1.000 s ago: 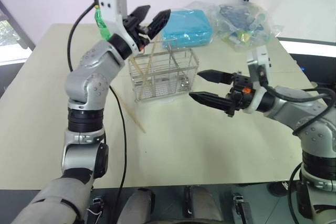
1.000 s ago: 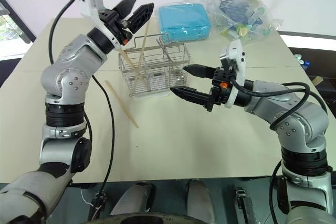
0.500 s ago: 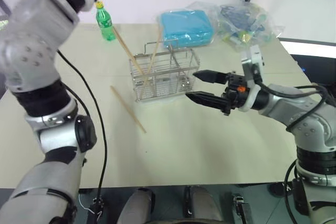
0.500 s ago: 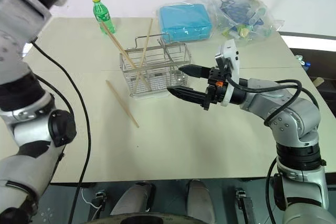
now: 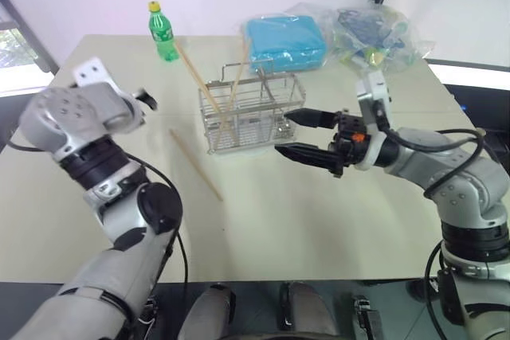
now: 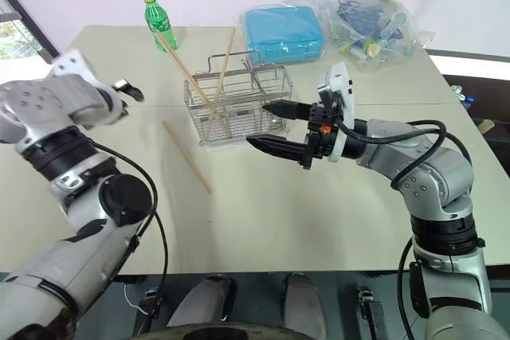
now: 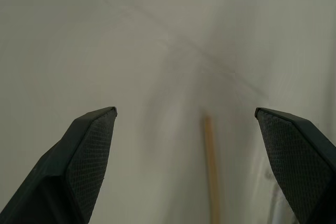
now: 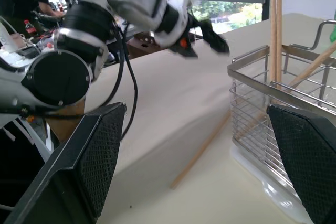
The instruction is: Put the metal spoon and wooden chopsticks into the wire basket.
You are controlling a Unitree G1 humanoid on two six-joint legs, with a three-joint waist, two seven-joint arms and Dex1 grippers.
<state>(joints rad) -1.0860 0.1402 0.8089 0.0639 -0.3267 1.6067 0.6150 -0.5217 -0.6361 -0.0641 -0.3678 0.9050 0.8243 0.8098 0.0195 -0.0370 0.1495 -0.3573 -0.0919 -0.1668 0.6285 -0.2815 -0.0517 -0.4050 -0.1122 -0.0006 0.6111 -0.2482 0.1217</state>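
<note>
Over on the left side of the bench point(image 5: 263, 220), the left gripper point(image 6: 131, 91) hangs above the pale surface with its jaws spread wide and nothing between them; in the left wrist view its two black fingers point(image 7: 86, 156) frame bare benchtop and the end of one wooden stick. That stick, one of the wooden chopsticks point(image 5: 194, 165), lies flat on the bench just left of the wire basket point(image 5: 253, 113), running diagonally toward the near edge and apart from the gripper. A green bottle point(image 5: 163, 32) with a yellow cap stands near the far edge, behind and to the left of the basket. Three more chopsticks point(image 6: 209, 77) stand inside the basket's left end, two side by side and one crossing them, with their tops well above the rim. The basket itself sits upright near the middle of the bench, its raised wire handle toward the far side. The metal spoon cannot be picked out with certainty among the wires. Behind the basket lies a blue box point(image 5: 283, 42), and to its right a clear plastic bag point(image 5: 370, 33) of small mixed items. Right of the basket, the right gripper point(image 5: 299, 134) points sideways at the basket's right end, very near it, its jaws open and holding nothing.
</note>
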